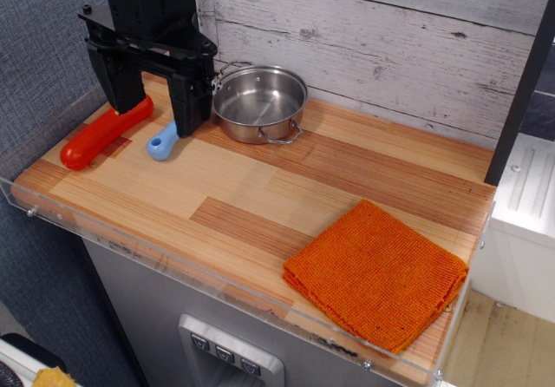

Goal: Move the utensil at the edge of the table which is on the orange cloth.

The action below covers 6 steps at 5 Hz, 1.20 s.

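Currently the steel pot (259, 102) sits upright and empty at the back of the wooden bench (260, 187), close to the whitewashed plank wall (390, 49), one wire loop handle toward the front and the other toward the back left; the orange cloth (375, 273) lies flat and bare at the front right corner, well apart from the pot, its near edge by the clear acrylic rim (217, 287); the black gripper (156, 101) hangs over the back left of the bench, just left of the pot, its jaws spread wide and holding nothing; a long red rounded object (105, 133) lies by the left finger; a light-blue handle (162, 143) shows beneath the right finger, its scoop end hidden behind it.
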Tool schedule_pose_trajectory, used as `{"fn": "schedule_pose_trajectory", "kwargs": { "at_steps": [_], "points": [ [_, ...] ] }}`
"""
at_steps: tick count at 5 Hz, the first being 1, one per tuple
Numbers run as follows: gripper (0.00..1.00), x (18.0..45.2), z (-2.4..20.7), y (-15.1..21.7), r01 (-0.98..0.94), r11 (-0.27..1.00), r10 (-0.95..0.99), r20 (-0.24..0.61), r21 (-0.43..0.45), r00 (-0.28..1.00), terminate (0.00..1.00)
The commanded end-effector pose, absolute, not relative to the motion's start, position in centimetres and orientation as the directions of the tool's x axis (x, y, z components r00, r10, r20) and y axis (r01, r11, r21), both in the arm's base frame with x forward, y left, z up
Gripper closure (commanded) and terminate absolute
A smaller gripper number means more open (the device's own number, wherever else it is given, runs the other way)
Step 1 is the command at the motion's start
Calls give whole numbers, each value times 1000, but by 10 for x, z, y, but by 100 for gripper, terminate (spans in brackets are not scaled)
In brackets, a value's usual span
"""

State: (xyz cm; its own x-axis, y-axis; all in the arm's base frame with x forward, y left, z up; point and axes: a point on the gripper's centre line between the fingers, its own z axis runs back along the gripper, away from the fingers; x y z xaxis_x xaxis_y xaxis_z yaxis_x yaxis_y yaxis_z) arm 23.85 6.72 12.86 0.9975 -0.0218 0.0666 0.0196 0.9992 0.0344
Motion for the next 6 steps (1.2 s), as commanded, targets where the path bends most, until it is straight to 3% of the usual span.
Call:
{"fn": "schedule_pose_trajectory", "kwargs": {
  "at_steps": [1, 4, 6],
  "points": [
    [0, 239, 129, 67, 20, 999, -22, 67, 34, 998, 0],
    [0, 311, 101, 56, -30, 999, 29, 66, 20, 997, 0],
    [0, 363, 77, 48, -36, 999, 30, 159, 39, 987, 0]
  ]
}}
